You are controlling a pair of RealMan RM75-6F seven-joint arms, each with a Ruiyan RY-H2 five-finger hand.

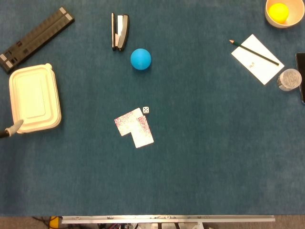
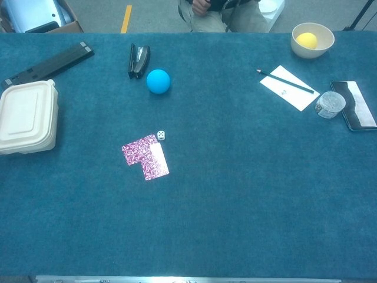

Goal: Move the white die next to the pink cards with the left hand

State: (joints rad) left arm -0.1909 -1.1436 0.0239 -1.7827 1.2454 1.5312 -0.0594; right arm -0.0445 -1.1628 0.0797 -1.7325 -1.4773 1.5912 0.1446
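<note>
The small white die [image 1: 146, 109] lies on the blue cloth, touching or nearly touching the upper right corner of the pink patterned cards [image 1: 134, 127]. The chest view shows the same die [image 2: 161, 135] at the top right of the cards [image 2: 145, 157]. Of my left hand [image 1: 10, 130] only one pale fingertip shows, at the far left edge of the head view, beside the lower corner of the cream box. It is far from the die and holds nothing that I can see. The chest view shows no hand. My right hand is out of both views.
A cream lidded box [image 1: 33, 98] sits at the left, with a black bar [image 1: 35, 38] behind it. A stapler [image 1: 119, 31] and a blue ball [image 1: 140, 58] lie behind the cards. Far right: paper with pencil [image 1: 256, 58], a clear cup [image 1: 288, 78], and a bowl [image 1: 281, 19] holding a yellow ball.
</note>
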